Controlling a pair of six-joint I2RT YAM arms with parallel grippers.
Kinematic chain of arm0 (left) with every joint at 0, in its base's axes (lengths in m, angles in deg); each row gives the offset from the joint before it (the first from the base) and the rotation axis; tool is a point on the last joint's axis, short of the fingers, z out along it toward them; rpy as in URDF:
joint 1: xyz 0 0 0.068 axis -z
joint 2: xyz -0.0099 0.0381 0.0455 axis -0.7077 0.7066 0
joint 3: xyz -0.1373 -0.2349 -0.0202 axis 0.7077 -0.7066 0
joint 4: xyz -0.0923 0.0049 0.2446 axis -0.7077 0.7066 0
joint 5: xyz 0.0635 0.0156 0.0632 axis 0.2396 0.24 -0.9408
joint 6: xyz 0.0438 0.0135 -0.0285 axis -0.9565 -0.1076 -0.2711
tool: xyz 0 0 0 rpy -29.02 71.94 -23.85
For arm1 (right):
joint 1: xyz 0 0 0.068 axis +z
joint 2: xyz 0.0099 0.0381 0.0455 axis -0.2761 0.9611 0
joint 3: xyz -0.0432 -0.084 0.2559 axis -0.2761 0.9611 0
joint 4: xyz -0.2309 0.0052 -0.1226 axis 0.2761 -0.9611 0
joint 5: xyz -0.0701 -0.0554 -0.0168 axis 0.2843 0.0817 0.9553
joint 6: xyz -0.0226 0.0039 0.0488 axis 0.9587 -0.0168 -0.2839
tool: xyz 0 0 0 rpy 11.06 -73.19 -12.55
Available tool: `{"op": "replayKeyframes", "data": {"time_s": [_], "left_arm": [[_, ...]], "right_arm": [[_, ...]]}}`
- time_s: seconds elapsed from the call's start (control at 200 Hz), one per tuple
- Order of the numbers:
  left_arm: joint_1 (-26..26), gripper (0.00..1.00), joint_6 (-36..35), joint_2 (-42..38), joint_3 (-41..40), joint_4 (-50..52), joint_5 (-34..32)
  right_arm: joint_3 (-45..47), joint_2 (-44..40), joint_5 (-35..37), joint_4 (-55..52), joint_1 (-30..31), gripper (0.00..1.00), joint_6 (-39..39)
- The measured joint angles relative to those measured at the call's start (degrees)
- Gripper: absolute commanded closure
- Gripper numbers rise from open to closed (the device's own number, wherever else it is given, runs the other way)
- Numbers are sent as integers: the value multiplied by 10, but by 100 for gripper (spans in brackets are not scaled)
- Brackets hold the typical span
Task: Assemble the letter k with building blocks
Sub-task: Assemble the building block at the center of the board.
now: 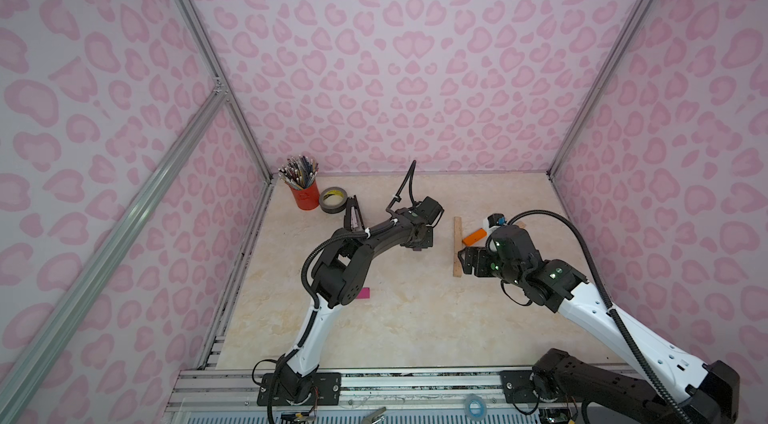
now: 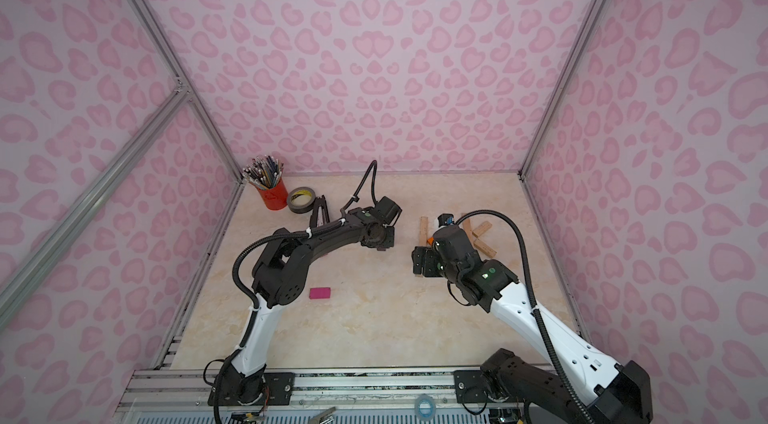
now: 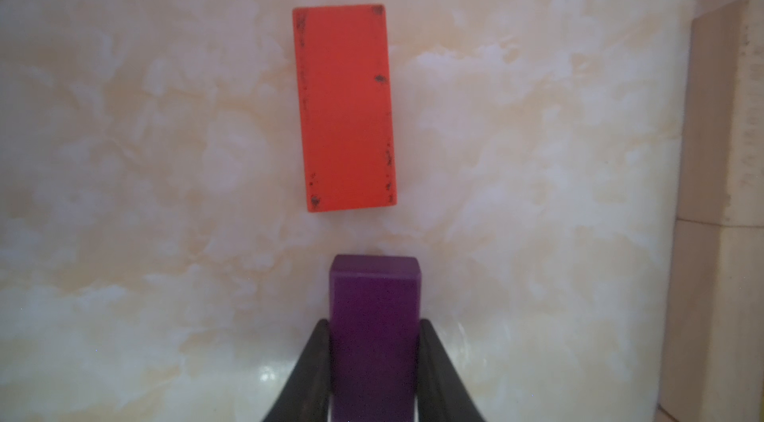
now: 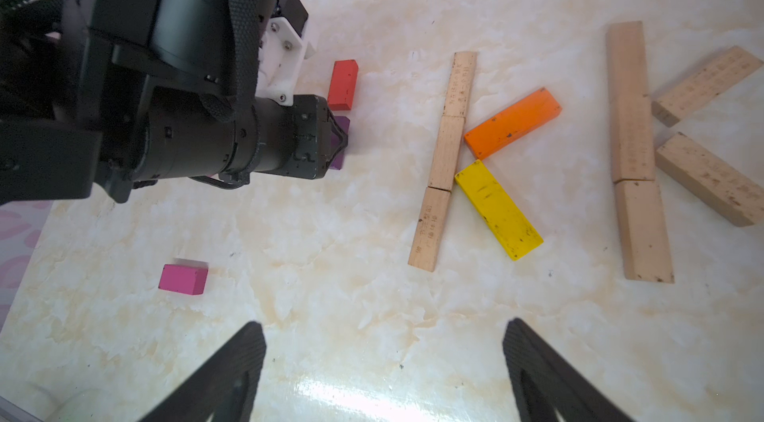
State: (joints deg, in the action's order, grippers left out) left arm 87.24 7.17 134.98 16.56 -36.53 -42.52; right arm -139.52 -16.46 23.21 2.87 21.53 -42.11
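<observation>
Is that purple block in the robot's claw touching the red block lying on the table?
Apart. The left wrist view shows bare table between the purple block, clamped in the left gripper, and the red block.

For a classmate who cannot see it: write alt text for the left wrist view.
The left gripper is shut on a purple block. Beyond it a red block lies flat on the marbled table; plain wooden blocks show to one side.

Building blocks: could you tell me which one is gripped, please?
The purple block, pinched in the left gripper; the red block ahead of it and all others lie loose.
</observation>
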Motion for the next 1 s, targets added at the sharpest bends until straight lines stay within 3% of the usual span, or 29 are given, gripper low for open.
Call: {"op": "replayKeyframes", "data": {"time_s": [0.636, 0.996], "left_arm": [[-2, 56, 0, 18, 26, 14, -11], [-3, 63, 0, 18, 33, 21, -25]], "right_arm": [[0, 0, -3, 0, -7, 9, 0], [0, 0, -3, 0, -8, 9, 0]]}}
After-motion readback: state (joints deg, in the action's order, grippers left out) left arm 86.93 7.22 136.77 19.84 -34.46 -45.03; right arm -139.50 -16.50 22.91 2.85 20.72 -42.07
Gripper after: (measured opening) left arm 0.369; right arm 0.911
